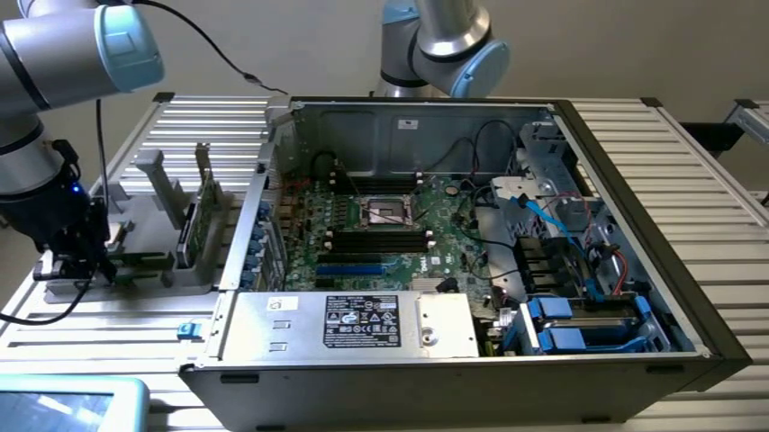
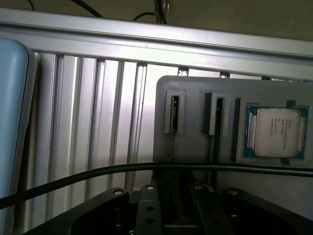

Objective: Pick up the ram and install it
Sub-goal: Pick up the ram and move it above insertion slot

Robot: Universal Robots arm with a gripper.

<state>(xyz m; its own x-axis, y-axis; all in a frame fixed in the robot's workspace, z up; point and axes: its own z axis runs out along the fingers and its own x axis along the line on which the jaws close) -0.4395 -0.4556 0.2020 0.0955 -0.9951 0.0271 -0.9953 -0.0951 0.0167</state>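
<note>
Gripper [image 1: 76,263] sits low at the gray holder [image 1: 154,184], jaws apart, seemingly straddling the ram [image 1: 142,260]. The ram stands on edge in its slot, leaving its 2 flat faces free for pinching.

Plain beige wall [image 1: 312,36], slatted aluminium table [image 1: 709,180]

Motherboard [image 1: 451,211] was green with black slots [image 1: 378,238], drive caddies [image 1: 565,337] bright blue, processor [image 2: 277,132] silver on a teal-green border. Holder tray [image 2: 195,88] plain grey, table [image 2: 88,122] ribbed silver, cable [image 2: 98,172] black, arm [image 1: 72,45] silver with pale-blue caps.
</note>
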